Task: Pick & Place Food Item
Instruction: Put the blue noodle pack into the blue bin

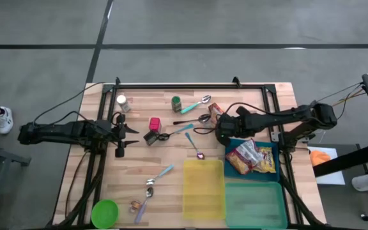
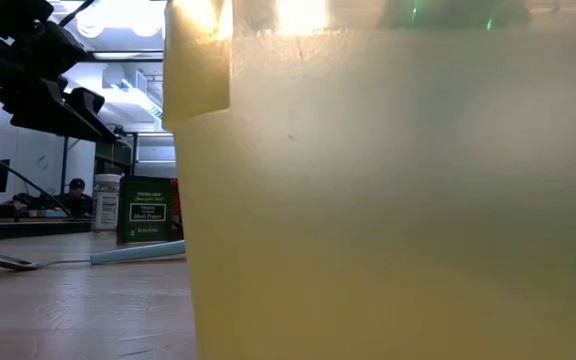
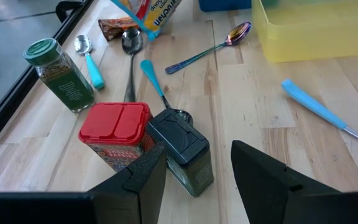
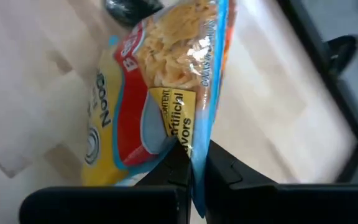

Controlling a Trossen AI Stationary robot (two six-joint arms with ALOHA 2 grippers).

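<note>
The food item is a yellow, red and blue noodle bag [image 1: 252, 157]. It hangs over the bare table, behind and left of the blue container [image 1: 270, 145] at the table's right, with my right gripper [image 1: 234, 142] shut on it. The right wrist view shows the bag [image 4: 166, 74] stretching away from the gripper [image 4: 192, 160]. At the table's left, my left gripper [image 1: 124, 134] stands open and touches nothing. In the left wrist view its fingers [image 3: 194, 180] stand just short of a black-lidded jar [image 3: 182, 152] standing upright and a red-lidded tin [image 3: 115, 134]. My right gripper pinches the bag's blue sealed edge [image 4: 199, 134] between its two fingers. The fingers slant down from the table's right side. The bag spreads out below and beyond them, over the wooden table top. Whether its lower end rests there I cannot tell.
A yellow container [image 1: 203, 186] and a green container [image 1: 255, 206] stand at the near right, and a green bowl [image 1: 105, 213] at the near left. Several spoons, a green-lidded spice jar [image 1: 177, 103] and a white shaker [image 1: 122, 103] lie about the table's middle. The yellow container's wall [image 2: 398, 190] fills the low view.
</note>
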